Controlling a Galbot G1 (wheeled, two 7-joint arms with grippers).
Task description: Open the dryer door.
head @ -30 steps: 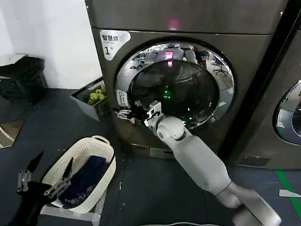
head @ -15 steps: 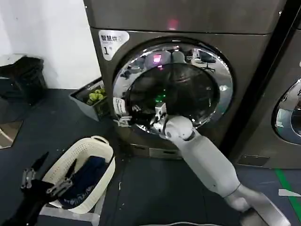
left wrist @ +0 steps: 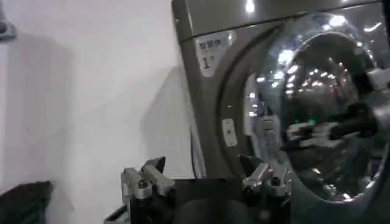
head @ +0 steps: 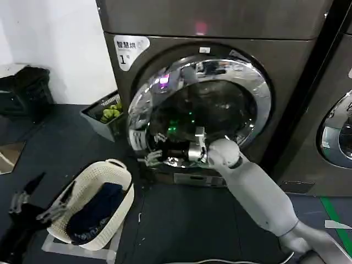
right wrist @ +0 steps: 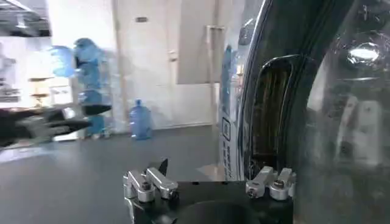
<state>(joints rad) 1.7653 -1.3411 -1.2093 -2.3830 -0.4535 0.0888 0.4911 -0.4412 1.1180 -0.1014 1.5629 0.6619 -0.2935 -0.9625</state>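
Although the dryer (head: 220, 27) fills most of the head view, its door (head: 195, 113) is what matters: the chrome ring stands off the grey front on its left side, so the latch looks freed and the door is partly swung out, hinged at its right. I judge the task past its hardest step and roughly halfway; what is left is to carry the door round until the drum mouth is plainly exposed, and then let go.

The right arm reaches up from the lower right corner of the head view to the door's lower left edge, where the right gripper (head: 165, 154) sits at the rim. In the right wrist view its fingers (right wrist: 149, 182) stand well apart, with the door's edge and dark handle recess just beyond them; whether they hook the rim or merely lie beside it I cannot tell.

On the floor at the dryer's left foot stands a white basket (head: 113, 170) with dark cloth inside. The left gripper (head: 38, 206) waits low beside that basket, spread wide and holding nothing, well apart from the door.
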